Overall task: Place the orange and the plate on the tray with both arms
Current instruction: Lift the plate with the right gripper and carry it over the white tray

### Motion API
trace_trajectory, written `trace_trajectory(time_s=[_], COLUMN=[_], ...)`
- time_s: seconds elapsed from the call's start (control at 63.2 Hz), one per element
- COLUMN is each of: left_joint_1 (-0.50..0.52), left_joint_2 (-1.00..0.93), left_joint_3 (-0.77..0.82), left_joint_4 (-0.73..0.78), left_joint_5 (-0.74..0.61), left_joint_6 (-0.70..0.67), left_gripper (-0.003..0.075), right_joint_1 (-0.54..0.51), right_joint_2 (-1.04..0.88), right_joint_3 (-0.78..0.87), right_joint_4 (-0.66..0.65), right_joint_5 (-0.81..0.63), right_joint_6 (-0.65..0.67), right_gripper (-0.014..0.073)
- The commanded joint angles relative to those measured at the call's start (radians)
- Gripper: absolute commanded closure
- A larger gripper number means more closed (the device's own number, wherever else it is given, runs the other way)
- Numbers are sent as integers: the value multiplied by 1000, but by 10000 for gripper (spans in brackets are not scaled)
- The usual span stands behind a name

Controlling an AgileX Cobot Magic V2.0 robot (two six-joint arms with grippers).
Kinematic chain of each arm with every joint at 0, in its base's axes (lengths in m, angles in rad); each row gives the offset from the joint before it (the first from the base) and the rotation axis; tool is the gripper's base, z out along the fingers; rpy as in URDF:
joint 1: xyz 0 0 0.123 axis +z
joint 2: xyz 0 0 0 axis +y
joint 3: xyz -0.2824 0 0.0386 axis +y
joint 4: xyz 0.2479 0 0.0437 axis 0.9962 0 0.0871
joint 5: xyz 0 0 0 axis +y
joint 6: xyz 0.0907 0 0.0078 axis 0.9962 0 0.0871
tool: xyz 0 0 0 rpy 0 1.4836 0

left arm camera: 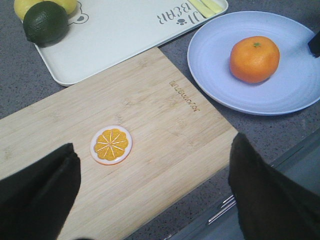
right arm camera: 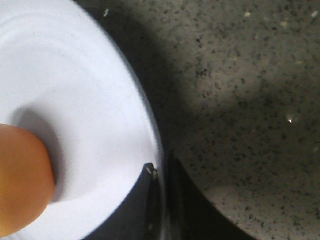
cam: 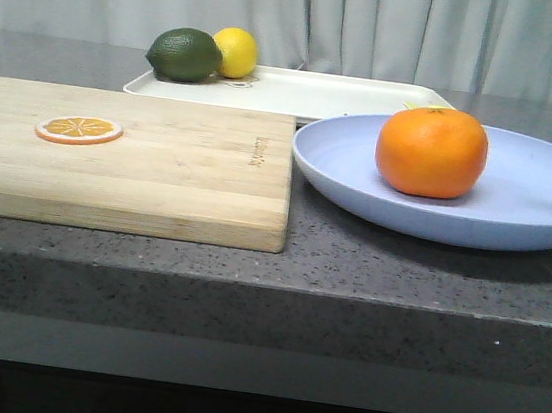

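Note:
The orange [cam: 432,151] sits on the lavender-blue plate [cam: 539,199] at the right of the counter; both also show in the left wrist view, orange [left arm camera: 254,58] on plate [left arm camera: 220,75]. The cream-white tray [cam: 310,95] lies behind, at the back. My right gripper [right arm camera: 161,172] is shut on the plate's rim [right arm camera: 145,115], one finger over and one under it, with the orange [right arm camera: 20,180] close by. My left gripper [left arm camera: 152,192] is open and empty, above the wooden cutting board's near edge.
A light wooden cutting board [cam: 160,167] with a thin orange slice [cam: 79,129] lies at the left. A dark green avocado [cam: 184,54] and a yellow lemon [cam: 237,51] sit on the tray's left end. The counter's front edge is close below.

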Motion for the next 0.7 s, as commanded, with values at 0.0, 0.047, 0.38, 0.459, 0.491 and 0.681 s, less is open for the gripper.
trace_trajectory(time_s=[0.0,0.047,0.38,0.459,0.491,0.681], left_joint_1=[3,3,3,3,3,3], left_joint_2=[-10,-10,-10,-10,-10,-10], left_joint_3=[-23,-23,-23,-23,-23,-23], left_joint_4=[7,7,7,7,7,7], left_joint_5=[-77,-77,-80,-80,-80,-91], left_joint_6=[-8,-8,-8,-8,-8,-8], left_gripper=[134,134,134,134,134,134], right_joint_1=[-3,-3,-2,6,12,62], right_joint_2=[-28,-28,47,112,136,301], right_joint_3=[-93,-125,-373,-451,-486,-689], right_joint_4=[40,40,42,42,42,42], right_joint_5=[27,47,90,110,112,115], right_joint_6=[-6,-6,57,61,61,77], right_gripper=[660,660,660,660,660,660])
